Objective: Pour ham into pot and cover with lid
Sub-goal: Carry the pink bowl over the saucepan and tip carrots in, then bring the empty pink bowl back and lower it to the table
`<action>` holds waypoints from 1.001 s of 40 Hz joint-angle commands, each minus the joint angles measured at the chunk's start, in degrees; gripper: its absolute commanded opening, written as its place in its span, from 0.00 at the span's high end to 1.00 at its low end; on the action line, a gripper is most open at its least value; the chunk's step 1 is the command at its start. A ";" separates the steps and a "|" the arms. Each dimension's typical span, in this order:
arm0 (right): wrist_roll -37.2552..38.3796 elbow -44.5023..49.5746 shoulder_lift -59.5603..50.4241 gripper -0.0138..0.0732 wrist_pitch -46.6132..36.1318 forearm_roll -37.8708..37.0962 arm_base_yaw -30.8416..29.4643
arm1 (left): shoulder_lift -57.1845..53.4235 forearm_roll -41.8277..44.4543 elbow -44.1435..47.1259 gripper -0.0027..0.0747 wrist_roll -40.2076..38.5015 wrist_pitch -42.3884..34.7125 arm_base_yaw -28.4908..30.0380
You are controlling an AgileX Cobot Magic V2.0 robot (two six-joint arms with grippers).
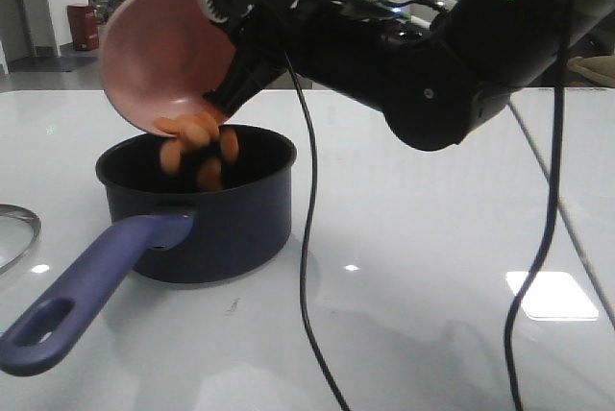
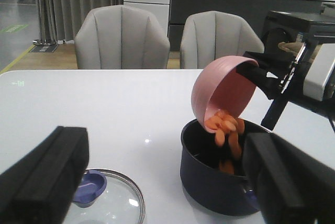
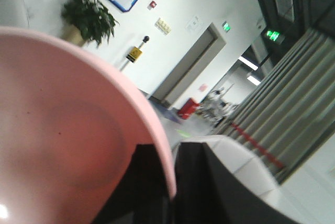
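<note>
The right gripper [image 1: 226, 94], closed on the rim of the pink bowl [image 1: 154, 56], holds it tipped steeply over the pot [image 1: 207, 214] while the ham [image 1: 197, 147] spills from the lip into the pot's middle. Keep the lip inside the rim until the bowl empties. The left gripper [image 2: 162, 182] hangs wide open and empty above the lid [image 2: 112, 203], which lies on the table [image 1: 432, 267] left of the pot.

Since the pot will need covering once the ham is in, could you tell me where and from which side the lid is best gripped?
Grip the lid by its blue funnel-shaped knob, coming straight down from above. The lid lies flat on the table with the knob pointing up, and its low glass dome and thin metal rim give little to pinch. The left gripper is open and nearest.
</note>
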 commanded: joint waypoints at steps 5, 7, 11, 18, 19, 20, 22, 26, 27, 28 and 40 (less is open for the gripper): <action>-8.73 -1.24 -3.43 0.68 -10.16 0.12 0.14 | 1.16 -0.44 -1.38 0.14 -0.10 -4.19 -0.42; -8.71 -1.24 -3.43 0.68 -10.16 0.12 0.23 | 1.16 -0.44 -1.38 0.14 -0.10 -4.19 -0.42; -8.71 -1.24 -3.43 0.68 -10.16 0.12 0.23 | 1.16 -0.44 -1.38 0.14 -0.10 -4.19 -0.42; -13.40 -1.24 -3.69 0.68 -10.21 -2.39 0.24 | 1.16 -0.44 -1.38 0.14 -0.10 -4.19 -0.42; -14.59 -1.24 -3.75 0.68 -10.21 -3.51 0.24 | 1.16 -0.44 -1.38 0.14 -0.10 -4.19 -0.42; -17.31 -1.24 -3.86 0.68 -10.21 -5.12 0.24 | 1.16 -0.44 -1.38 0.14 -0.10 -4.19 -0.42; -22.02 -1.30 -3.93 0.68 -10.21 -7.81 0.24 | 1.16 -0.44 -1.38 0.14 -0.10 -4.19 -0.42; -26.13 -1.30 -3.93 0.68 -10.16 -8.89 0.24 | 1.16 -0.44 -1.38 0.14 -0.10 -4.19 -0.42; -25.60 -1.30 -3.93 0.68 -10.16 -8.19 0.24 | 1.16 -0.44 -1.38 0.14 -0.10 -4.19 -0.42; -23.97 -1.30 -3.93 0.68 -10.16 -7.08 0.24 | 1.16 -0.44 -1.38 0.14 -0.10 -4.19 -0.42; 22.34 -0.87 -6.44 0.68 -4.15 13.09 0.38 | 1.16 -0.44 -1.38 0.14 -0.10 -4.19 -0.42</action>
